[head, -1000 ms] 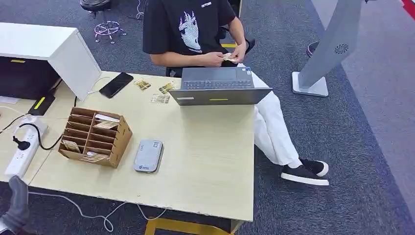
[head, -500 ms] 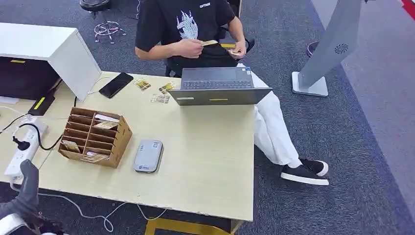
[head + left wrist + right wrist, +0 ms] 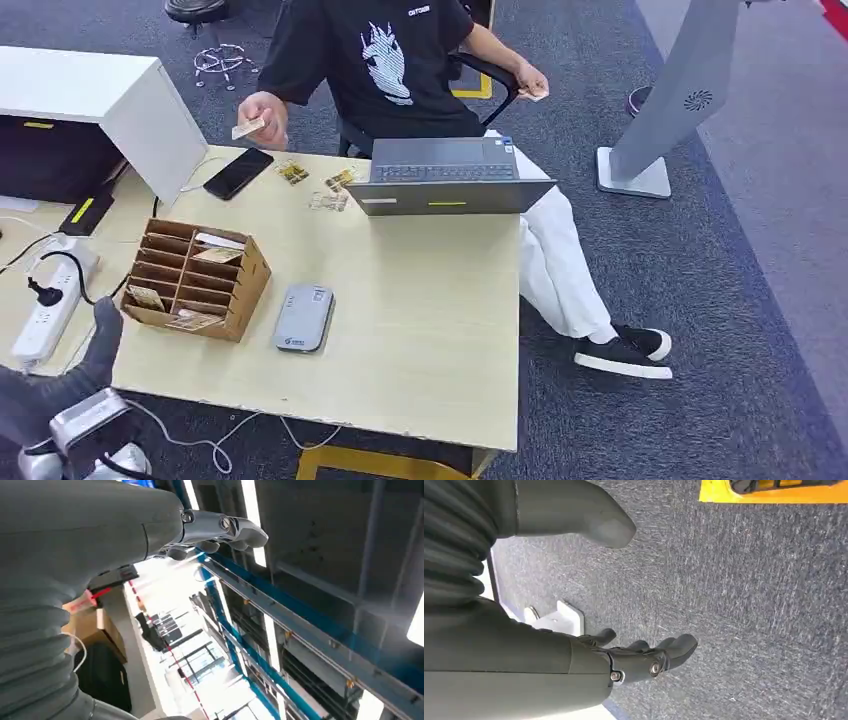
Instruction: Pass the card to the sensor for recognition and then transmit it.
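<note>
Two hands, neither holding anything. Left hand [image 3: 70,375] is up at the near-left desk [image 3: 420,330] corner, empty, fingers loosely spread as far as I can tell. Right hand [image 3: 639,660] hangs over carpet, fingers apart. The card [image 3: 247,128] is pinched in a person's hand [image 3: 265,110] past the far desk edge, long axis roughly level, ahead and right of the left hand, so left looks nearer. Sensor [image 3: 303,318] lies to the right of both.
</note>
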Motion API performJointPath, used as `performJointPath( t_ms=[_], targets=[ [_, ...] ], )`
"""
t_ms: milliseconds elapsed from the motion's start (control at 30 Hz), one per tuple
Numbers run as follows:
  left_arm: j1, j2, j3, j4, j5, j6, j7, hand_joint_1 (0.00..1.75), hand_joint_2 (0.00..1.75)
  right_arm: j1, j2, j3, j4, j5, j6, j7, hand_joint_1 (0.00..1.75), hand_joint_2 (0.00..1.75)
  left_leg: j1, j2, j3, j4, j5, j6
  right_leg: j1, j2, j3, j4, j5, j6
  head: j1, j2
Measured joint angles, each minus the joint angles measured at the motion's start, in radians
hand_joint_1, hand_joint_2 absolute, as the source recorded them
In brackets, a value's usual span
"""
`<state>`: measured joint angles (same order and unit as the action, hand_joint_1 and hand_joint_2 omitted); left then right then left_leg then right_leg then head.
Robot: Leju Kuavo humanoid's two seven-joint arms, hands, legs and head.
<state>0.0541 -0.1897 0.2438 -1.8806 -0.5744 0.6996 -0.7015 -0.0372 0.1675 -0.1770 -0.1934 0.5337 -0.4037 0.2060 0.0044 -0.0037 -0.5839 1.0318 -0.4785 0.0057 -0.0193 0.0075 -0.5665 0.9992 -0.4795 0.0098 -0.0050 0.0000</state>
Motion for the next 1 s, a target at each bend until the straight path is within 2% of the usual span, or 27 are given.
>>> performJointPath(
  t_ms=[67, 267, 433, 567, 733, 1000],
  targets=[
    [-0.066, 0.023, 0.002, 0.086, -0.026, 0.0, 0.005, 0.0, 1.75, -0.002, -0.002, 0.0, 0.0, 0.001, 0.01, 0.003, 0.0, 1.75, 0.0, -0.001, 0.0, 0.0, 0.002, 0.0, 0.0, -0.001, 0.0, 0.0, 0.001, 0.0, 0.0, 0.0],
    [-0.218, 0.094, 0.01, 0.329, -0.076, 0.0, 0.074, 0.0, 1.75, -0.007, -0.006, -0.002, 0.0, 0.017, 0.028, 0.02, 0.0, 1.75, 0.0, 0.0, 0.0, 0.0, 0.003, 0.0, 0.0, -0.001, 0.0, 0.001, 0.001, 0.0, 0.0, 0.0],
    [-0.315, 0.126, 0.037, 0.486, -0.229, 0.0, 0.118, 0.0, 1.75, -0.009, -0.009, -0.002, 0.0, 0.026, 0.044, 0.029, 0.0, 1.75, 0.0, 0.0, -0.001, 0.0, 0.003, 0.0, 0.0, -0.001, 0.0, 0.001, 0.001, 0.0, 0.0, 0.0],
    [-0.4, 0.142, 0.098, 0.606, -0.332, 0.0, 0.104, 0.0, 1.75, -0.011, -0.011, -0.002, 0.0, 0.038, 0.045, 0.026, 0.0, 1.75, 0.0, 0.0, -0.001, 0.0, 0.003, 0.0, 0.0, -0.001, 0.0, 0.001, 0.001, 0.0, 0.001, 0.0],
    [-0.457, 0.148, 0.164, 0.706, -0.434, 0.0, 0.092, 0.0, 1.75, -0.011, -0.013, -0.003, 0.0, 0.042, 0.056, 0.03, 0.0, 1.75, 0.0, 0.0, -0.001, 0.0, 0.003, 0.0, 0.0, -0.001, -0.001, 0.001, 0.001, 0.0, 0.0, 0.0],
    [-0.497, 0.148, 0.206, 0.765, -0.477, 0.001, 0.091, 0.0, 1.75, -0.011, -0.013, -0.012, 0.0, 0.052, 0.062, 0.034, 0.0, 1.75, 0.0, 0.0, -0.001, 0.0, 0.003, 0.0, 0.0, 0.0, -0.001, 0.001, 0.001, 0.0, 0.001, 0.0]
  ],
)
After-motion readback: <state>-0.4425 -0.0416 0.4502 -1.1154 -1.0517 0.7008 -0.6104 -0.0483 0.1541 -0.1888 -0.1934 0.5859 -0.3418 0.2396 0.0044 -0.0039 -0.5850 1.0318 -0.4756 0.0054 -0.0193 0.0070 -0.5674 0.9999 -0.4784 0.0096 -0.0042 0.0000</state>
